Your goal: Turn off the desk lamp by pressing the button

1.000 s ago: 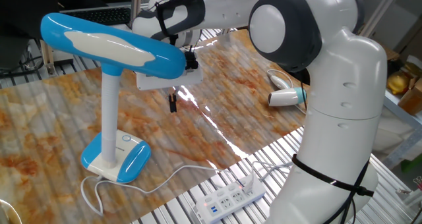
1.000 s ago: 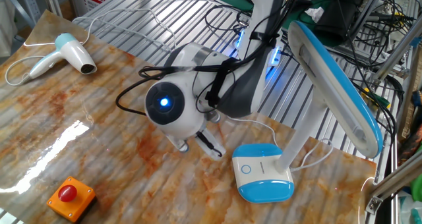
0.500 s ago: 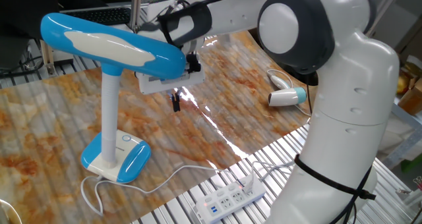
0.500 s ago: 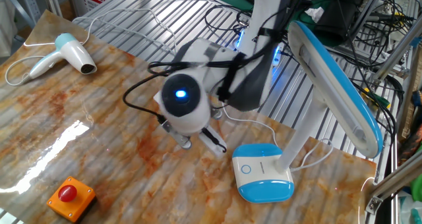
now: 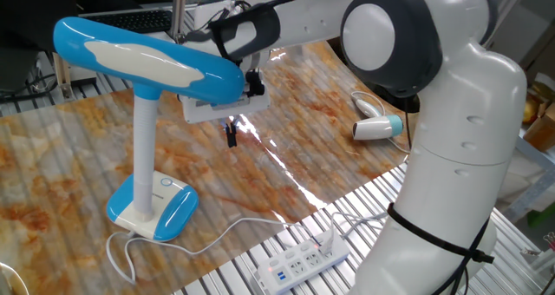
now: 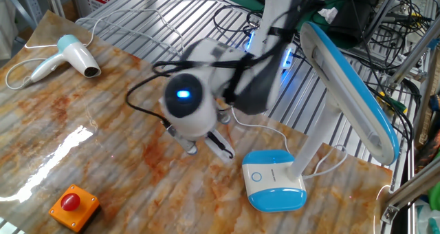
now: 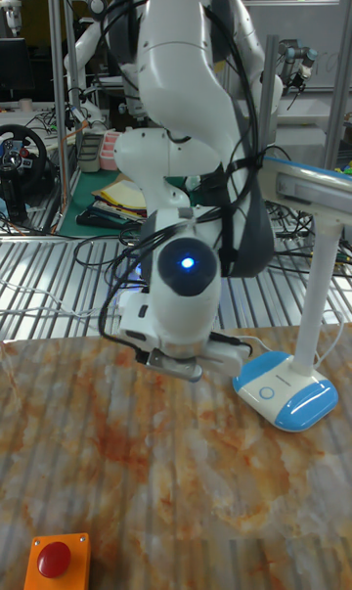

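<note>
- Gripper (image 5: 230,135): hangs above the table, apart from the desk lamp (image 5: 147,69); the fingers are shut.
- Button (image 6: 256,177): flush on the lamp base's white face, at 4 o'clock from the gripper in the other fixed view.
- Risk: the lamp head is off to one side of the wrist; a careless approach may strike it and tip the lamp.
- Risk: an off-centre press may miss the small button or shove the base.

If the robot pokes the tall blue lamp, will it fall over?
Maybe wobble, probably not fall. The lamp carries a long head high on a thin post, so it looks top-heavy, but its base is wide and flat. A downward push on the button seems safest.
</note>
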`<state>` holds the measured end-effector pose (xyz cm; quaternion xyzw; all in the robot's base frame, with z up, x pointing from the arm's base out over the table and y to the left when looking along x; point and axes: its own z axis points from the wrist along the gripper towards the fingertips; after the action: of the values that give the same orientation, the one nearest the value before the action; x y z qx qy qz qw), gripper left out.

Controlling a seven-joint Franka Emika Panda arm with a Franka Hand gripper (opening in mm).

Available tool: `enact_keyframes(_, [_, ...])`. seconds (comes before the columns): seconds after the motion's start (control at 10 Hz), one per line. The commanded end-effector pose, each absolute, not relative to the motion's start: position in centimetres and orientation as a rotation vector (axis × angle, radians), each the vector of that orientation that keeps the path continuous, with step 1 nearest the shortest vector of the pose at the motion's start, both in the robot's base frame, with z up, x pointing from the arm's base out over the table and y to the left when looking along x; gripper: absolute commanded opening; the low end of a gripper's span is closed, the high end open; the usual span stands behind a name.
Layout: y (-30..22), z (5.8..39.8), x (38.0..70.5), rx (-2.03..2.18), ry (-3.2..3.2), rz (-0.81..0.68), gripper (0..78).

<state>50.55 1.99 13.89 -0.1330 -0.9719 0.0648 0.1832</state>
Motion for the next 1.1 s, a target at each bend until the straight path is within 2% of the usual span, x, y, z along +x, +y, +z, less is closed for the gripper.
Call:
enact_keyframes(0.1, [1.96, 13.98, 50.63, -0.29, -2.639, -0.058, 0.0])
enact_keyframes(0.6, [1.96, 13.98, 50.63, -0.231, -2.668, -0.022, 0.0])
enact_keyframes(0.8, [1.96, 13.98, 50.63, -0.221, -2.702, 0.039, 0.0])
enact_keyframes(0.9, [1.96, 13.98, 50.63, -0.232, -2.756, 0.148, 0.0])
enact_keyframes(1.1, [1.96, 13.98, 50.63, -0.277, -2.801, 0.159, 0.0])
